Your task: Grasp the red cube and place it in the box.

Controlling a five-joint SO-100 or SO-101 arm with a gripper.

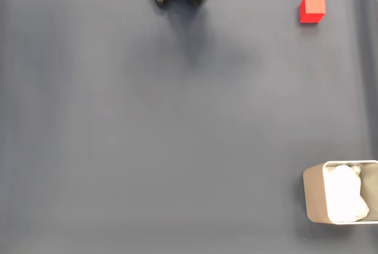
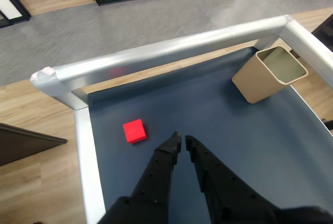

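Dark counter [image 2: 218,130] carries the red cube [image 2: 135,131] left of your closed, empty tool [image 2: 182,141]; the box [image 2: 269,73] waits upper right.

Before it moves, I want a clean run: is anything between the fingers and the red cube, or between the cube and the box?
Nothing visible. In the wrist view only bare mat lies between the gripper, the red cube and the box.
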